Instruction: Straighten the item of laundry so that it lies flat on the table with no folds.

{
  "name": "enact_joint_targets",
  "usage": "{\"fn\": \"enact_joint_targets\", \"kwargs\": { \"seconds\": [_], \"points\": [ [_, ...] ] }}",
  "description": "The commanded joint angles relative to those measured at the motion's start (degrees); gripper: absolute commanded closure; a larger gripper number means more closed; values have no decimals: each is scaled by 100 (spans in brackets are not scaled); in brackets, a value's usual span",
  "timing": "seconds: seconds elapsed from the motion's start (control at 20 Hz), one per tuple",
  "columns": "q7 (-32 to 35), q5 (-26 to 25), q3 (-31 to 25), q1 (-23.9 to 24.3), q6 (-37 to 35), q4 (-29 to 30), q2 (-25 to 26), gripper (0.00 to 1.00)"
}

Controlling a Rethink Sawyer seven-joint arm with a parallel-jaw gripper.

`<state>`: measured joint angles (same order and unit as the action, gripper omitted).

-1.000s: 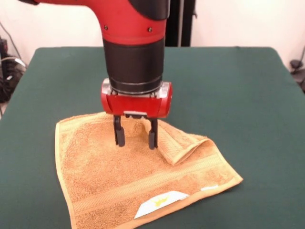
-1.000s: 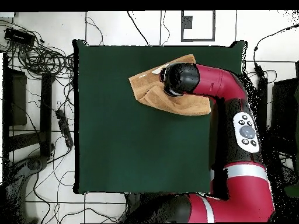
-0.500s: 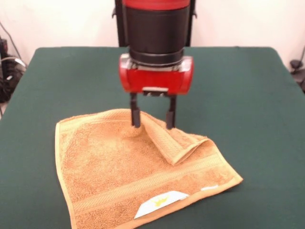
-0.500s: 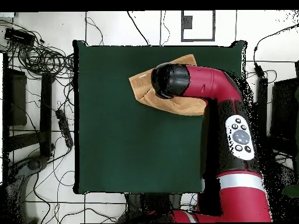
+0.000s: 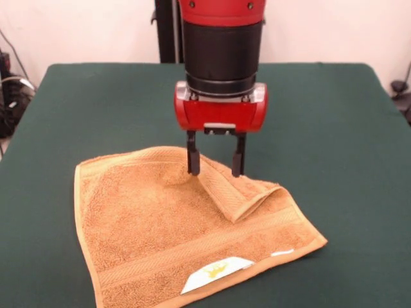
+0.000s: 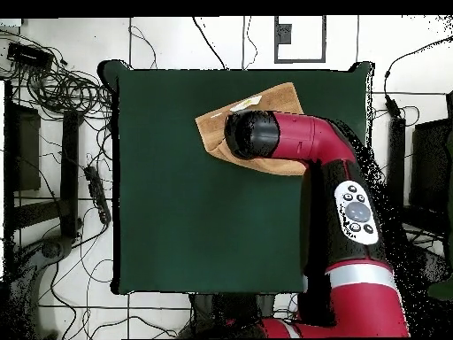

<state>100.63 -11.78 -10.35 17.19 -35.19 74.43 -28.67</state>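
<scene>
Red-housed and spread open, the end effector (image 5: pixel 216 163) is poised with its black fingers (image 5: pixel 193 162) straddling the folded-over corner of the towel (image 5: pixel 148 224). Soft, light, limp orange-tan terry is seen, lying on the desk (image 5: pixel 334 115) at its near side; the flap's banded edge is judged the best hold.

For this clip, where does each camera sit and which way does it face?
Front view: across the table from the robot, facing it; shows the towel, its far corner folded over, with the red wrist and open pincer above that fold.
Overhead view: above the table, looking straight down, robot's base at the bottom; shows the whole red arm reaching over the towel.
Shared: towel, green table and arm, turned half round between views.
</scene>
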Motion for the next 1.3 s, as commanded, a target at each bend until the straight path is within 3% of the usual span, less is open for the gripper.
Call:
{"fn": "enact_joint_targets", "kwargs": {
  "seconds": [0.05,1.0,1.05,1.3],
  "points": [
    [163,-265,-412,-41,563,743,760,0],
    [-189,-245,-668,180,606,543,1117,0],
    [-191,-259,-682,192,623,550,1118,100],
    [-190,-287,-706,196,627,514,1118,100]
  ]
}}
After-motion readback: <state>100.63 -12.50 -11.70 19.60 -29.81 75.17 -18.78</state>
